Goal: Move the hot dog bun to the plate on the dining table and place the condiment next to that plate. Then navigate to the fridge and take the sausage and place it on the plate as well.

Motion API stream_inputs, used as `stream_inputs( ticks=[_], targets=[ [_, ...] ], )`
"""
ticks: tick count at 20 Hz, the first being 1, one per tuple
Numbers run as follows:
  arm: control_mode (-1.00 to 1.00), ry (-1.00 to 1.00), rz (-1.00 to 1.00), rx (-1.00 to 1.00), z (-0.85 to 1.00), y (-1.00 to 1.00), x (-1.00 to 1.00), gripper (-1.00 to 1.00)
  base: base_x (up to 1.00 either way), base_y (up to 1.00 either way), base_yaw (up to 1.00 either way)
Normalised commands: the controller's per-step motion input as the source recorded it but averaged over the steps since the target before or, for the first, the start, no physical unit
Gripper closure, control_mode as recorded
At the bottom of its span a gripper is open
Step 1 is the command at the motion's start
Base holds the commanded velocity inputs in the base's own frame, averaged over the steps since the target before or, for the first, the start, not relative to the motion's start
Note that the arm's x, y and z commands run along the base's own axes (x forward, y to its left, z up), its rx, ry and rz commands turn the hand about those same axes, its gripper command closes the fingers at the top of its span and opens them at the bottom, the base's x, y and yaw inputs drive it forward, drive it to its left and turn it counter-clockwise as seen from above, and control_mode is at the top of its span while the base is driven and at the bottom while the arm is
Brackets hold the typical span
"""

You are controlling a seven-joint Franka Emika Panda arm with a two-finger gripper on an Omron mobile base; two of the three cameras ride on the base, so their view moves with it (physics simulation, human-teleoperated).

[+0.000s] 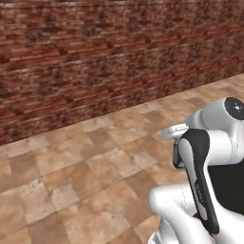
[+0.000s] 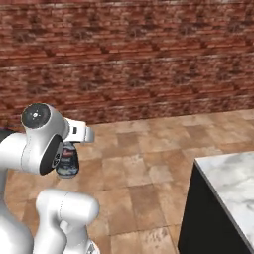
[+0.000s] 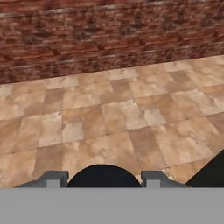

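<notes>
Item: condiment [image 2: 67, 162], lower left of frame | Holder: end effector [image 3: 103, 180] partly closed around it | Desk [image 2: 233, 181] lower right | Handling: carry upright, clear desk edge, set beside plate.

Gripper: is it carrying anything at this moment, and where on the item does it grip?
Yes. The gripper is shut on the condiment, a dark bottle hanging below the hand. The fingers flank its dark rounded top end; the exact contact point cannot be told.
</notes>
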Motion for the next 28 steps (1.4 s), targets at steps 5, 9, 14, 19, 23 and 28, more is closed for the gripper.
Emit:
stream_inputs(
  ticks=[5,9,14,19,23,28],
  targets=[
    [1.0,0.0,0.0,0.0,0.0,0.0,0.0,1.0,0.84,0.66,-0.55],
    [1.0,0.0,0.0,0.0,0.0,0.0,0.0,1.0,0.71,0.72,-0.56],
    [1.0,0.0,0.0,0.0,0.0,0.0,0.0,1.0,0.61,0.73,-0.56],
    [1.0,0.0,0.0,0.0,0.0,0.0,0.0,1.0,0.58,0.74,-0.59],
    [1.0,0.0,0.0,0.0,0.0,0.0,0.0,1.0,0.48,0.71,-0.6],
    [1.0,0.0,0.0,0.0,0.0,0.0,0.0,1.0,0.47,0.68,-0.59]
  ],
)
